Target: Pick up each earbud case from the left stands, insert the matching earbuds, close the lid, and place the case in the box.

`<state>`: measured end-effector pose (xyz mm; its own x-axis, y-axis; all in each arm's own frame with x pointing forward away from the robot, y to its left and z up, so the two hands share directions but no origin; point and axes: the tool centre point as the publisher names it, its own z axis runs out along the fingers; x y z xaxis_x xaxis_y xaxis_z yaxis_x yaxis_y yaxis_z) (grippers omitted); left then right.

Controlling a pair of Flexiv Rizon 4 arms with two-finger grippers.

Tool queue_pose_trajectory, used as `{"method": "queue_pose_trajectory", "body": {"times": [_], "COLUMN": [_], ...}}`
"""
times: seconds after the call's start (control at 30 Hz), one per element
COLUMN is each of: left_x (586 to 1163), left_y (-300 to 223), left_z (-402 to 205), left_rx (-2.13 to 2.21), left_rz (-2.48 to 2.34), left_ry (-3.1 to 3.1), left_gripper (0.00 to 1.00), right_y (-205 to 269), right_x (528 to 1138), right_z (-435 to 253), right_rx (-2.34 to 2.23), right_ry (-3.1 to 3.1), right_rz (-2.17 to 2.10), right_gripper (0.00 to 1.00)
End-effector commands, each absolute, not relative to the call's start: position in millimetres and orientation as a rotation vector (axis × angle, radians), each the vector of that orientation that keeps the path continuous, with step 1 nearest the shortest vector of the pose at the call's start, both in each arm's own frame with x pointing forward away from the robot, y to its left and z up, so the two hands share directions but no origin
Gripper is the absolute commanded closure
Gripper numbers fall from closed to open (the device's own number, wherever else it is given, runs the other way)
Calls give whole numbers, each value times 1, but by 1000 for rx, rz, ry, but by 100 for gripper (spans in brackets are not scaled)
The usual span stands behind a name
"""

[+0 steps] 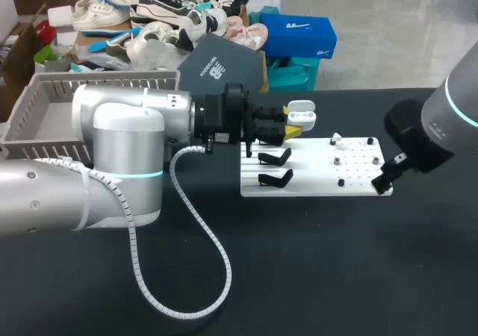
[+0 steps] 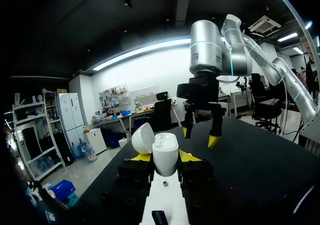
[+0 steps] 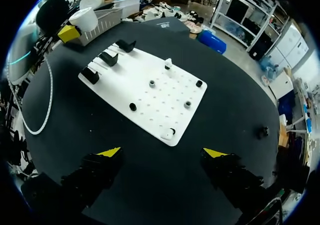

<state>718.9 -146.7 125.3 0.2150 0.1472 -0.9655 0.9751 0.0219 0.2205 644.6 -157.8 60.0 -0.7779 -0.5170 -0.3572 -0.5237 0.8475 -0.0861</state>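
A white earbud case (image 1: 302, 113) with its lid (image 2: 142, 137) swung open is held above the far left part of the white board (image 1: 314, 179). My left gripper (image 1: 293, 129) is shut on the case (image 2: 165, 155), one yellow-tipped finger (image 2: 187, 156) on each side. Three empty black stands (image 1: 275, 157) sit on the board's left side. A white earbud (image 1: 336, 137) stands on a peg further right. My right gripper (image 1: 385, 185) hangs open over the board's right edge, nothing between its fingertips (image 3: 162, 152). It looks down on the board (image 3: 160, 97) and the earbud (image 3: 168, 63).
A grey slatted basket (image 1: 45, 101) stands at the table's far left, behind my left arm. A white corrugated cable (image 1: 209, 239) loops from that arm over the black table. Several small black pegs (image 1: 341, 182) dot the board's right half.
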Motion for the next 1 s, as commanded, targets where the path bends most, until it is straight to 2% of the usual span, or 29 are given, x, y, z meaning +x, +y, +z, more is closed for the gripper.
{"method": "queue_pose_trajectory", "body": {"times": [0.03,0.83,0.9,0.97,1.0], "left_x": [719,719,719,719,719], "left_y": [-146,-146,-146,-146,-146], "left_z": [125,125,125,125,125], "left_rx": [1379,1379,1379,1379,1379], "left_rz": [-946,-946,-946,-946,-946], "left_ry": [1161,1161,1161,1161,1161], "left_gripper": [100,100,100,100,100], "right_y": [-150,-150,-151,-153,-154], "right_x": [645,654,655,655,655], "right_z": [55,34,33,31,30], "right_rx": [-600,-644,-642,-634,-630], "right_ry": [2410,2348,2350,2359,2363], "right_rz": [-728,-908,-910,-903,-899], "right_gripper": [0,0,4,16,17]}}
